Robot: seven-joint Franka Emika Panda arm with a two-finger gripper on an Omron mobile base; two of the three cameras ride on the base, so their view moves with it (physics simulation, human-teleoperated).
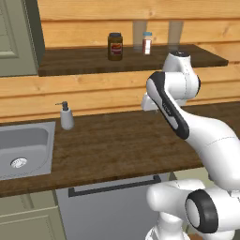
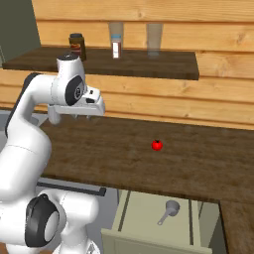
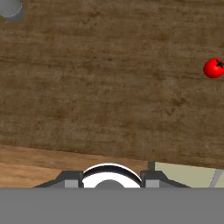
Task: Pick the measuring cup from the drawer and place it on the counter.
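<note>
The measuring cup point(image 2: 170, 210) lies in the open drawer point(image 2: 149, 211), below the counter point(image 2: 198, 163) and near the tomato point(image 2: 157, 145). My gripper point(image 2: 74, 117) hangs above the counter, holding nothing; I cannot tell its spread. Reaching down, I might clip the counter edge. No shelf jar label is readable.

— Where is the measuring cup point(image 2: 171, 209) seen?
— Lying in the open beige-green drawer point(image 2: 144, 208), handle angled toward the front.
— And the counter point(image 2: 198, 163)?
— Dark brown wood grain, directly above the drawer.
</note>
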